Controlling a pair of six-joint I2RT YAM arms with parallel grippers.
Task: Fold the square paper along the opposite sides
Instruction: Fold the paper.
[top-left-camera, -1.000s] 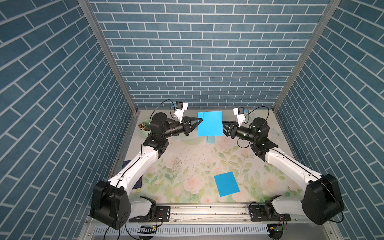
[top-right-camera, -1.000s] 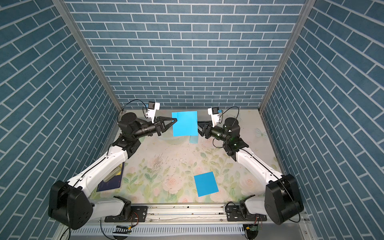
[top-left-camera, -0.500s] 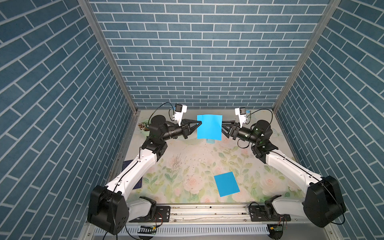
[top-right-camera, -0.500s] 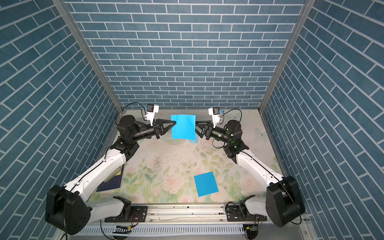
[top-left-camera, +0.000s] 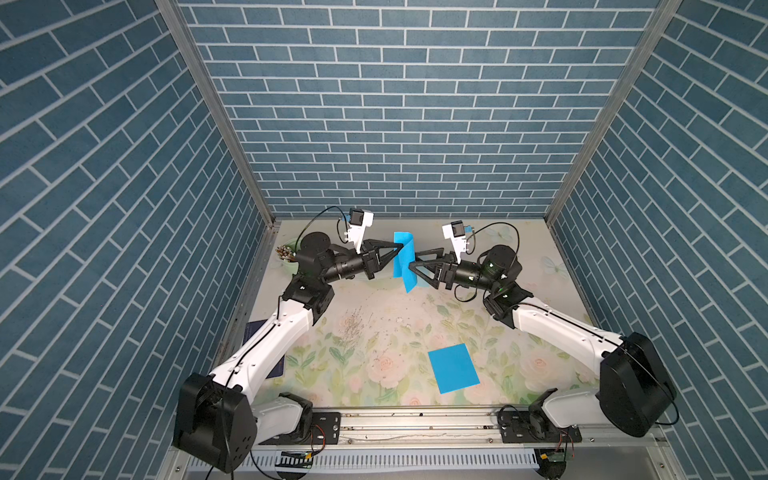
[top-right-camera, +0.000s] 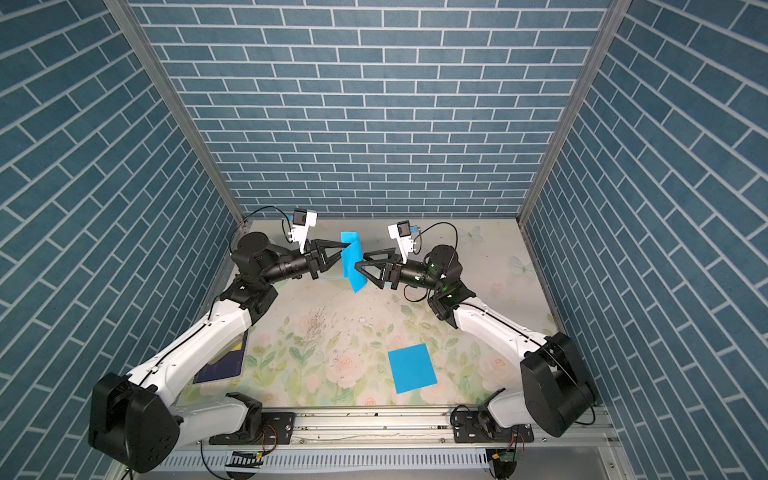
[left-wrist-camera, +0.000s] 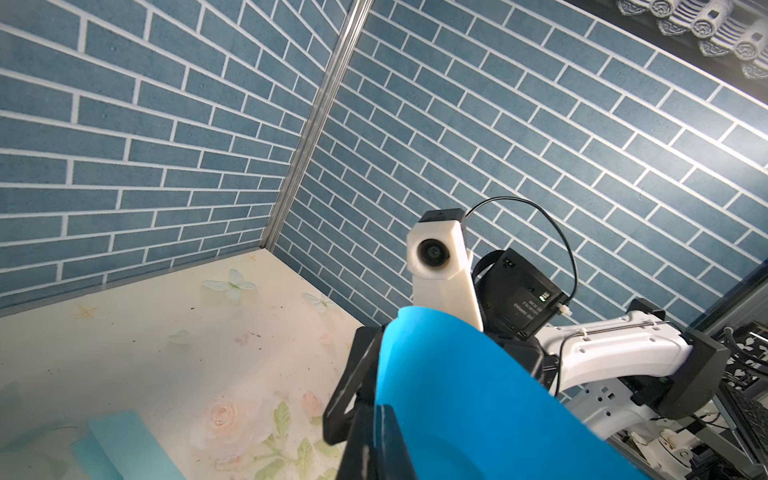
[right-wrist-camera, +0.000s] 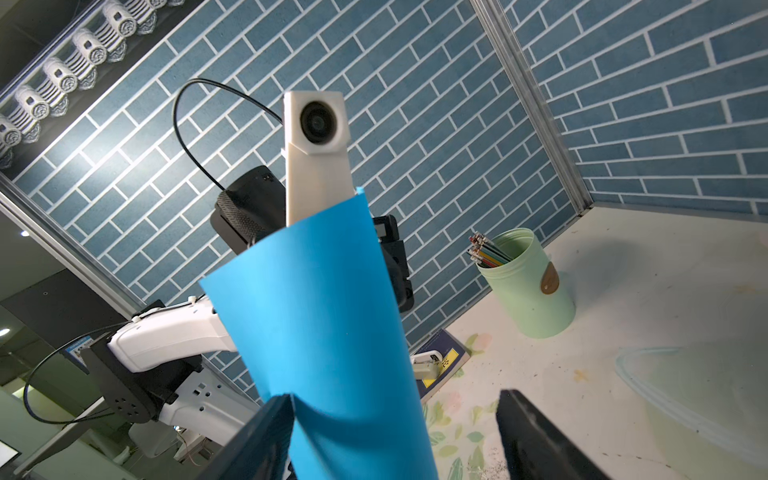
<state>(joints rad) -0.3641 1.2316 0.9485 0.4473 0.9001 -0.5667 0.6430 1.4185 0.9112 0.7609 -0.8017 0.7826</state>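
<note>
The left end effector (top-left-camera: 400, 247) pinched the curled paper (top-left-camera: 400, 268) upright; the right end effector (top-left-camera: 412, 261) gaped wide, paper just inside one jaw.

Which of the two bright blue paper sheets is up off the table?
The curled bright blue paper sheet at the back, held in the fingers of the left gripper. The other sheet lies flat on the floral table near the front.

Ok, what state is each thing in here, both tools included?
left tool: shut on the raised paper
right tool: open, not gripping
raised paper: in the air, curled, no crease
second paper: lying flat, untouched
cup: upright, holding pencils
book: lying flat, partly hidden
</note>
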